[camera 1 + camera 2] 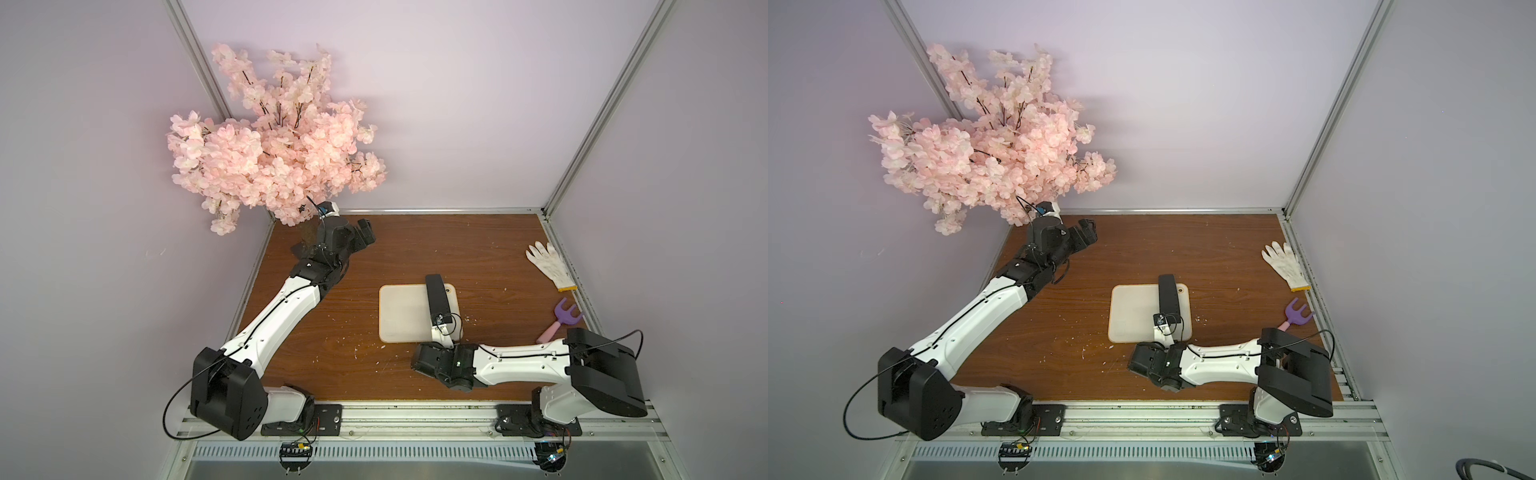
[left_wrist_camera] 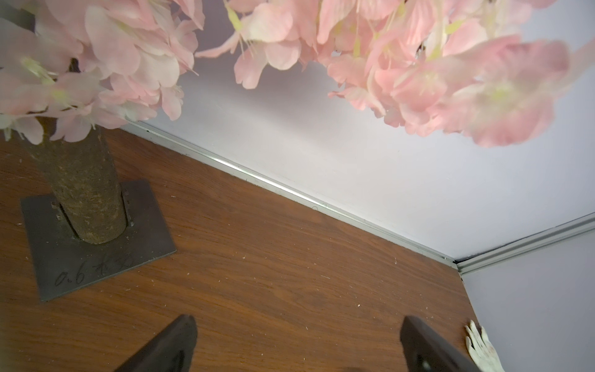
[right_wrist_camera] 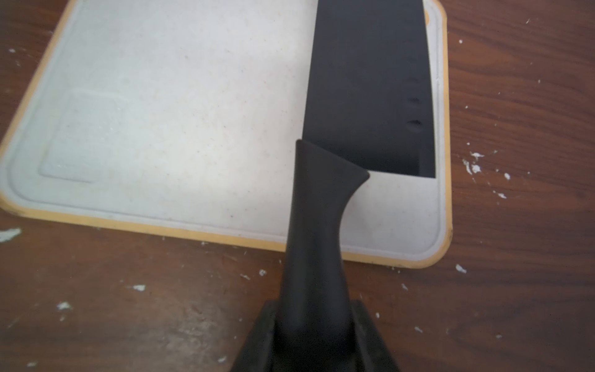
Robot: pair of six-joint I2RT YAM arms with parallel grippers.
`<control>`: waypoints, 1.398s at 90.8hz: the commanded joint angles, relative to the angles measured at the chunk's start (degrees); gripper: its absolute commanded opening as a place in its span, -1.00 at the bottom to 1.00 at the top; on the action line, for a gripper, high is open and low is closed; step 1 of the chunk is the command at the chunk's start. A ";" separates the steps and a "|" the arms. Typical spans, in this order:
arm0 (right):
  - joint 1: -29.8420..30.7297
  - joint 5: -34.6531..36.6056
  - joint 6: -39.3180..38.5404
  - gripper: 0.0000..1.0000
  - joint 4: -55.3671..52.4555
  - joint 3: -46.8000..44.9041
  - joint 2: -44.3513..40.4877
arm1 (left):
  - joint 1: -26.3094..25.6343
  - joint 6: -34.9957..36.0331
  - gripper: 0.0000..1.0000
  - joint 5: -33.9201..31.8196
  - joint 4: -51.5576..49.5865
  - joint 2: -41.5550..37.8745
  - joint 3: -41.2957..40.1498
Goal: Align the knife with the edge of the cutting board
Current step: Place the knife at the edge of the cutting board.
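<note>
The knife [image 3: 367,80] is black, the cutting board [image 3: 180,106] cream (orange-tan rim)

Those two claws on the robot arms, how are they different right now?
The left gripper is open and holds nothing; the right gripper is shut on the handle of the black knife. The left gripper is far back beside the blossom tree, while the right gripper is at the near edge of the cutting board, with the blade over it. Both are black, two-fingered, and above the wooden table.
</note>
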 commanded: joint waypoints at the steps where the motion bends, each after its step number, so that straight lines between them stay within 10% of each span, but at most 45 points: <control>1: 1.04 5.56 3.01 -1.00 -3.42 2.54 0.38 | 0.85 0.74 1.00 -0.05 0.27 0.55 0.53; 127: 5.25 3.36 15.78 -1.00 -2.11 -2.58 6.04 | 0.85 1.28 1.00 -1.19 -0.04 0.31 0.75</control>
